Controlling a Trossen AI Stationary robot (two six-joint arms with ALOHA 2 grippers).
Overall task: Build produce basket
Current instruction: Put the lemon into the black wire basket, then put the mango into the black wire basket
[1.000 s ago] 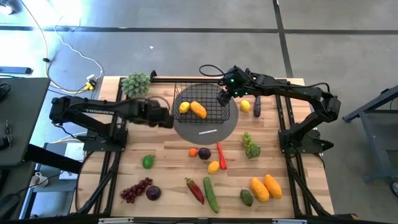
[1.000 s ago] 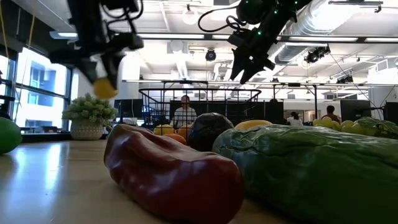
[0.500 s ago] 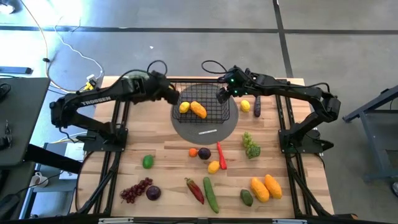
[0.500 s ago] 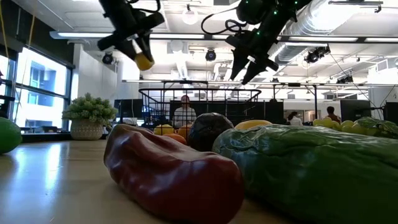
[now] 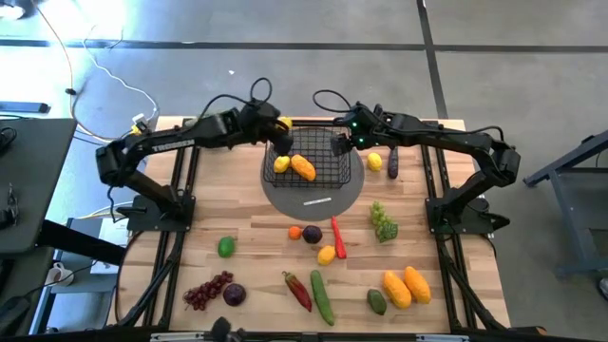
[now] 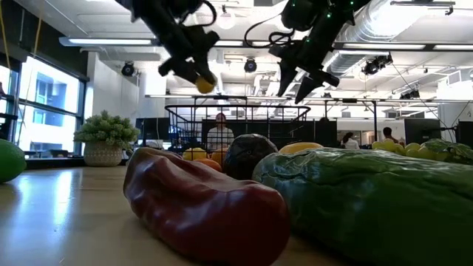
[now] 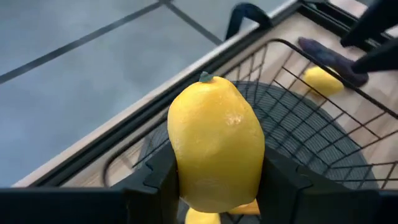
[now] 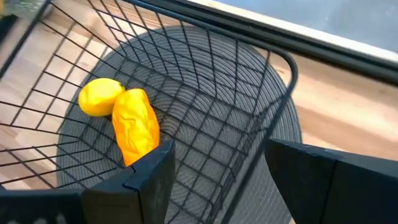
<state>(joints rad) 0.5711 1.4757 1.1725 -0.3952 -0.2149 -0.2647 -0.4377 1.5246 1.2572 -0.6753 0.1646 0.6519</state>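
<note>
The black wire basket stands on a grey round mat at the table's far middle. Inside it lie a yellow lemon and an orange mango. My left gripper hangs above the basket's far left corner, shut on another yellow lemon; the low view shows that lemon above the rim. My right gripper hovers open above the basket's far right corner, touching nothing. More produce lies across the near half of the table. My left gripper pinches the lemon's two long sides between its two fingers, around its lower half. The fingers slant down from the table's left and lie along the lemon. The lemon's stem tip points away from the gripper, and it hangs clear above the basket.
An aubergine and a lemon lie right of the basket. Nearer lie green grapes, a red chilli, two mangoes, a cucumber and purple grapes. A pale leafy bunch sits far left.
My left gripper has carried the lemon from the table's left side toward the basket, rising a little and rolling as it went; it now hangs over the basket's far left corner. My right gripper has stayed in place and rolled slightly.
</note>
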